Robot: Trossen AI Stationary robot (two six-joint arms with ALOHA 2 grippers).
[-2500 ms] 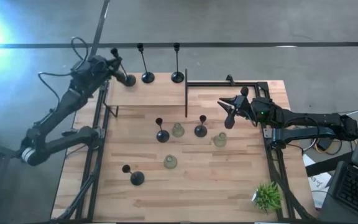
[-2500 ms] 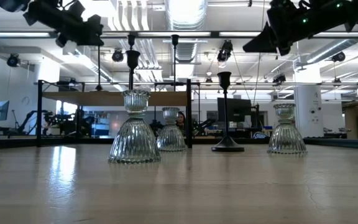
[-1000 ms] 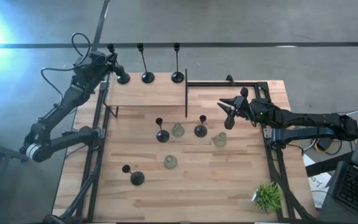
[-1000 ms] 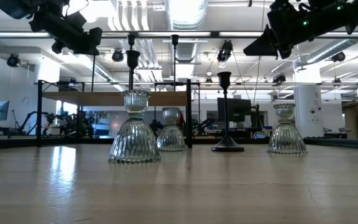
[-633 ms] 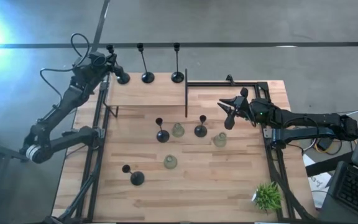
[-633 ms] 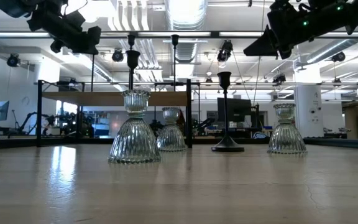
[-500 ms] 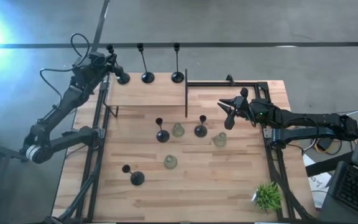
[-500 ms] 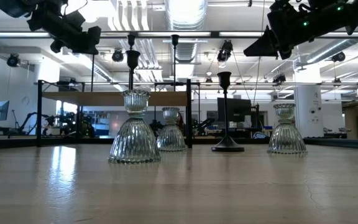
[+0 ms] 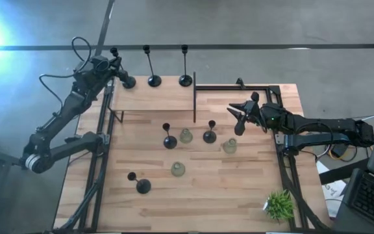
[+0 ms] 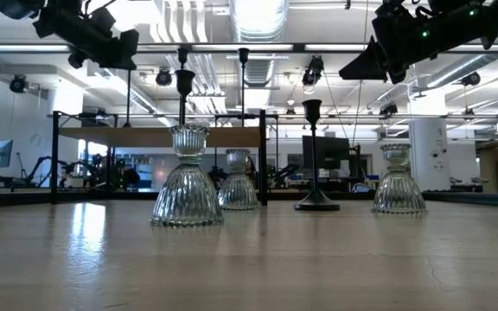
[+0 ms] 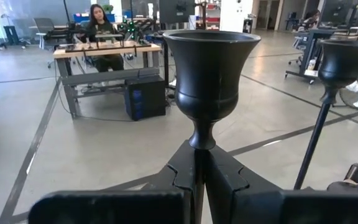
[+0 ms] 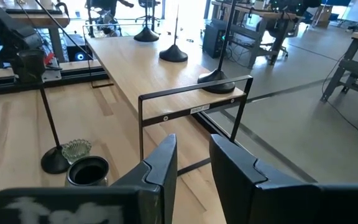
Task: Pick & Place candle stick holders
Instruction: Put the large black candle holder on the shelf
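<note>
Six black round-based candle stick holders with thin stems: three tall ones [image 9: 185, 67] on the raised wooden shelf, three short ones [image 9: 169, 137] on the counter. Three squat pale-green glass holders [image 9: 178, 169]. One small green potted plant [image 9: 279, 205].

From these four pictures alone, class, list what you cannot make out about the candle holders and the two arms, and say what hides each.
- Held tall black holder: in the left wrist view the left fingers shut on the stem hide everything below.
- Its base: from above, whether it touches the raised shelf cannot be told.
- Neighbouring holder: cut off by the picture's edge.
- Front-left black holder: all but part of its base cut off by the low view's left edge.
- Right gripper: empty, above the table.
</note>
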